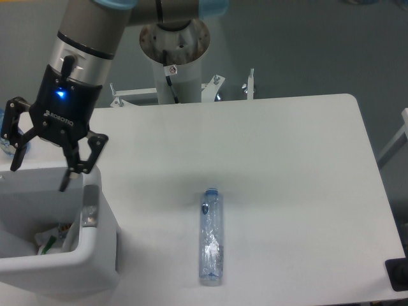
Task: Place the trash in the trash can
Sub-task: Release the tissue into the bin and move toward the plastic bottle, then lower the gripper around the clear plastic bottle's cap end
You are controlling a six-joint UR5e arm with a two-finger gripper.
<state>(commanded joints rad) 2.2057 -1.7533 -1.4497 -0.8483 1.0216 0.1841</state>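
Gripper (39,167) spread wide over trash can (95,268), holding nothing. Clear bottle (211,236) lies mid-table, well apart. Next I'd lift clear of rim, then grab bottle across its middle.

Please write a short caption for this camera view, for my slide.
Open claw above the white trash can; a clear bottle lies on the table.

White bin (95,255) w/ grey panel; clear bottle (211,236), blue cap.
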